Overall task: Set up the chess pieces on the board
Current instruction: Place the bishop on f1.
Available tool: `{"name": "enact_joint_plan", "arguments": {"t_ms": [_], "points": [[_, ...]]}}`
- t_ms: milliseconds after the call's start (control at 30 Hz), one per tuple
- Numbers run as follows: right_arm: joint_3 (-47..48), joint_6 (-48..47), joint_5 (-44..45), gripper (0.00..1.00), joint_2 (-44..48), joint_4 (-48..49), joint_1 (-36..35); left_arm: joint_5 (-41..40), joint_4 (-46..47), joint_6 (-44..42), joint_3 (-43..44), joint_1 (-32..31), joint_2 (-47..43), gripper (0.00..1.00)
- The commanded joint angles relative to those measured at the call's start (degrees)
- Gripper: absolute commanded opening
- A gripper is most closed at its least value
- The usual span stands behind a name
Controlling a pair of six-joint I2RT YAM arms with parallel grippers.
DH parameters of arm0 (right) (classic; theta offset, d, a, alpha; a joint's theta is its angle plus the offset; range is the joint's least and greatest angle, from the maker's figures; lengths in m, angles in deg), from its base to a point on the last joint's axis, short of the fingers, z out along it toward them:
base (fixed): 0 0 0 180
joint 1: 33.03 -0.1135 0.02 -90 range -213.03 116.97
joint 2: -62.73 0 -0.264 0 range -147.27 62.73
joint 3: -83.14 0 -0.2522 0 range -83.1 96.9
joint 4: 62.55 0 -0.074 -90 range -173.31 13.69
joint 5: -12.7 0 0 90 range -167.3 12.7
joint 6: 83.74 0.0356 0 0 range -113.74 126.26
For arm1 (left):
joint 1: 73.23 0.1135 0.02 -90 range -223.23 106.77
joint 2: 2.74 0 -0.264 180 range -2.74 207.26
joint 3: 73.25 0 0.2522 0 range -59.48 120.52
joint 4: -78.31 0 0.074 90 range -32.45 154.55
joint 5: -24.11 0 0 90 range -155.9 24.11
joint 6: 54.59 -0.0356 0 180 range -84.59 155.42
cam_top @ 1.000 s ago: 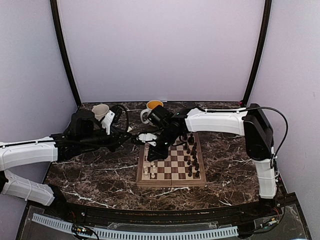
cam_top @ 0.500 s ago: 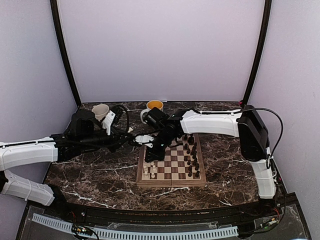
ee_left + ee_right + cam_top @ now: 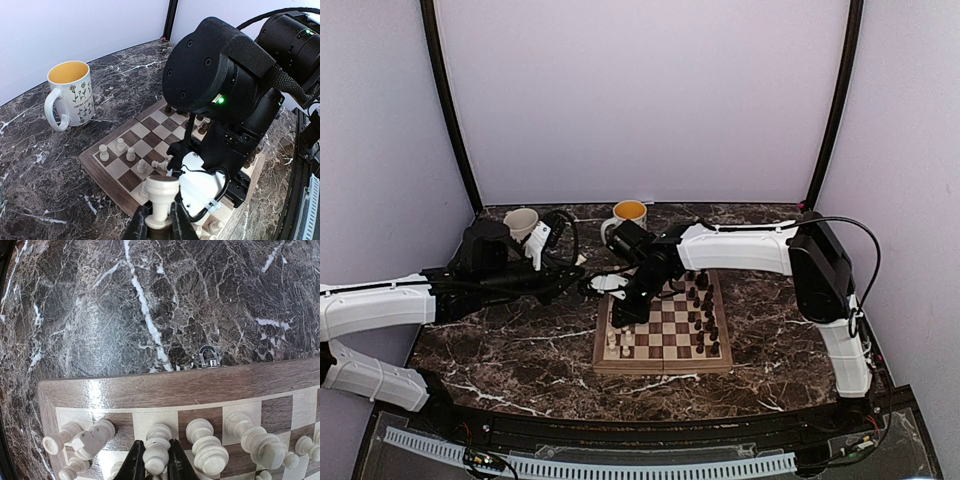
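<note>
The board point(image 3: 663, 364) lies mid-table, dark chess pieces point(image 3: 705, 310) along its right side and white ones point(image 3: 613, 340) at its left. My left gripper point(image 3: 592, 283) hovers off the board's far-left corner, shut on a cream-white piece point(image 3: 161, 197) whose stem sits between the fingers. My right gripper point(image 3: 620, 315) reaches down onto the board's left side. In the right wrist view its black fingers point(image 3: 135, 462) press both sides of a standing white piece point(image 3: 156, 452) in the edge row. A white knight point(image 3: 92, 437) leans beside it.
Two mugs stand behind the board: a cream one point(image 3: 521, 222) and a flowered one with a yellow inside point(image 3: 70, 95). The right arm's black wrist point(image 3: 225, 90) fills the space just ahead of my left gripper. A metal latch point(image 3: 208, 356) sits on the board's edge.
The right arm has lowered its gripper slightly at the board's left side. The left arm has stayed put with its piece.
</note>
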Motion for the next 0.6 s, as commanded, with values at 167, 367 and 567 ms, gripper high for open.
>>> {"name": "enact_joint_plan", "arguments": {"t_ms": [167, 367, 567], "points": [[1.8, 0.7, 0.1, 0.19, 0.2, -1.0, -0.8, 0.6, 0.8, 0.5, -0.8, -0.1, -1.3, 0.04], [1.8, 1.4, -0.7, 0.24, 2.6, -1.1, -0.7, 0.3, 0.7, 0.3, -0.6, -0.1, -1.5, 0.04], [0.6, 1.2, -2.5, 0.26, 6.6, -1.8, 0.3, 0.0, 0.0, 0.4, 0.7, -0.1, -1.8, 0.05]]}}
